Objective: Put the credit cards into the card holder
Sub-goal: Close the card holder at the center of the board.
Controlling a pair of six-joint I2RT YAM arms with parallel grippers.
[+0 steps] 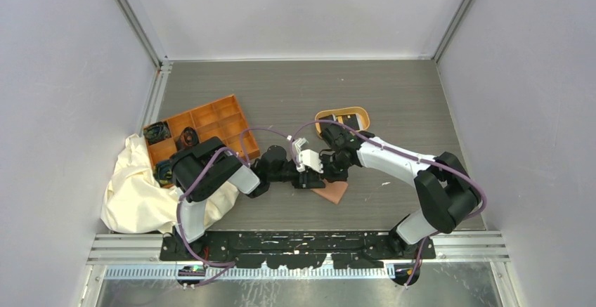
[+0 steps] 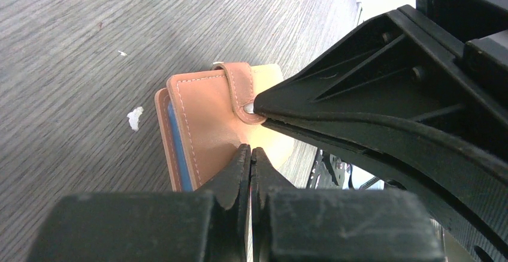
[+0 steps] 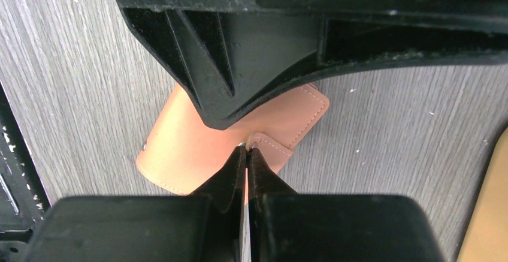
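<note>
Both closed, left gripper [image 2: 250, 150] and right gripper [image 3: 246, 149] at card holder [image 2: 206, 118] tab edge, open table [image 2: 72, 52] beyond.

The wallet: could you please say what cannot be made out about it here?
- Top view: most of the wallet, under the two arms' fingers.
- Left wrist: its pockets; the closed flap leaves only a blue edge.
- Right wrist: whether the right fingers pinch the tab; they cover the contact.
</note>
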